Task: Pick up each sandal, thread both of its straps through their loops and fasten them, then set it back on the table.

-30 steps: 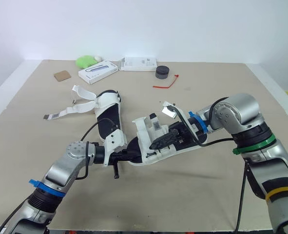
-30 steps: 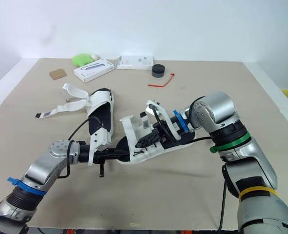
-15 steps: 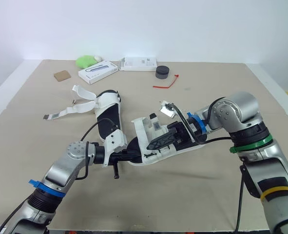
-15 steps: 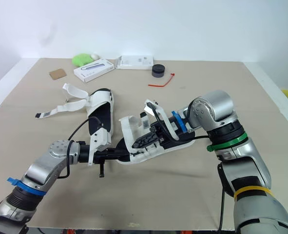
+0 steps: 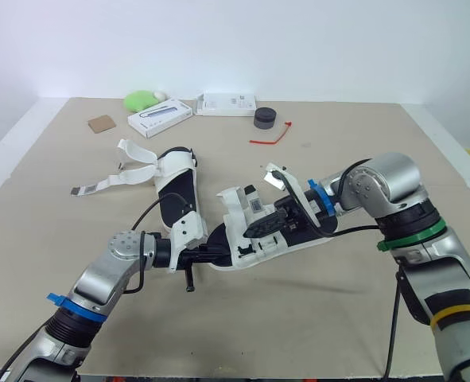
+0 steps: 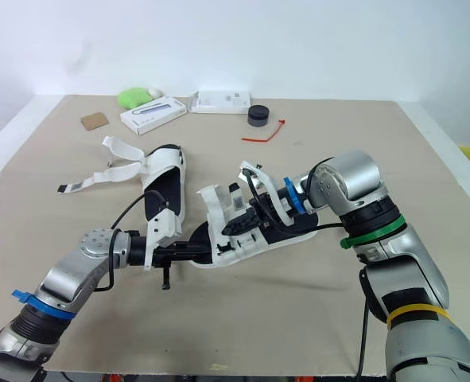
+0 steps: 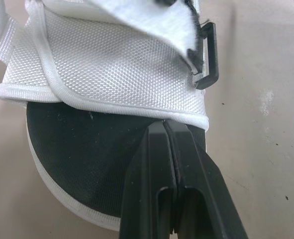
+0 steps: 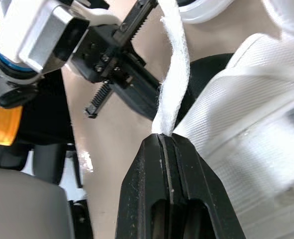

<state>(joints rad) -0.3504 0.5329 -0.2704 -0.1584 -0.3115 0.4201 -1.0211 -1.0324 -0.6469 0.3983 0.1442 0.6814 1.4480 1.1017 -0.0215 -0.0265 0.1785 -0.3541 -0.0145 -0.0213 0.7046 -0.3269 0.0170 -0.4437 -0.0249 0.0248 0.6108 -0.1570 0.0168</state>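
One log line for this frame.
left gripper: shut on near sandal | right gripper: shut on strap | far sandal: unfastened on table

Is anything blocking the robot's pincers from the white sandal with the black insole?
Nothing visible. The right gripper is shut on the white fabric strap; the left gripper lies shut against the sandal's black insole.

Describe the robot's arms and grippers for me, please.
Both arms are silver-grey with rounded joints and black cables. The left arm wears a blue band; the right arm has a blue ring, green band and yellow band. The left gripper and right gripper each have two slim black fingers.
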